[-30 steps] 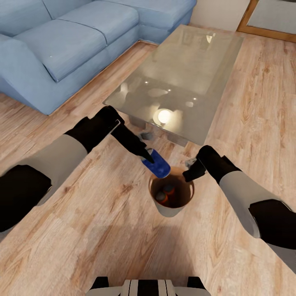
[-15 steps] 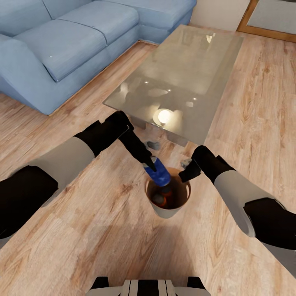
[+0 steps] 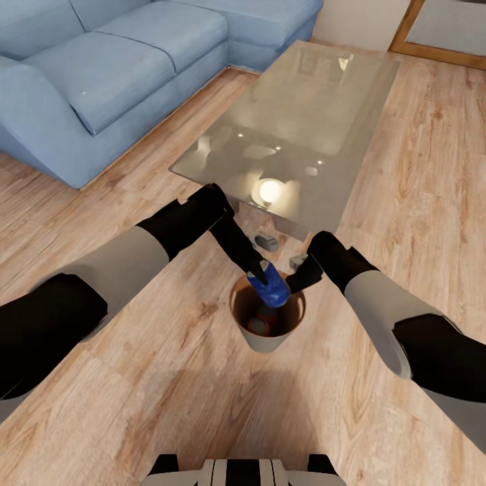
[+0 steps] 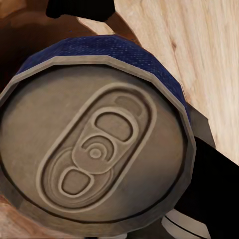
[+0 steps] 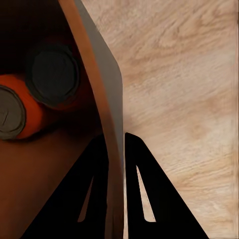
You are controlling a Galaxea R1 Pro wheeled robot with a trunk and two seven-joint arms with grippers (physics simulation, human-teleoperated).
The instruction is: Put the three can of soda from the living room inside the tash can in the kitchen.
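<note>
On the left stood the light-blue sofa (image 3: 101,81), and across the plank floor (image 3: 169,398) from it, to its right, the glass-topped coffee table (image 3: 304,115); this was the living room, not the kitchen. The left gripper (image 3: 260,275) was clamped on the dark blue can (image 3: 271,286), which it held tilted over the mouth of the trash can (image 3: 266,341), its lower end already past the rim. In the left wrist view the blue can's silver top (image 4: 94,149) faced the camera squarely, so the can lay along the gripper's line, probably so that it would slide in lengthwise once let go. The bucket itself hung above the floor just off the near corner of the coffee table, and inside it lay the two orange cans (image 5: 30,107), side by side against the glossy brown wall. To the right, the right gripper (image 5: 115,142) was pinched together on the trash can's rim, one finger (image 5: 92,189) inside the wall and the other outside; I judged this grip was meant to steady the light bucket while the last can went in, and likely to carry it afterwards.
</note>
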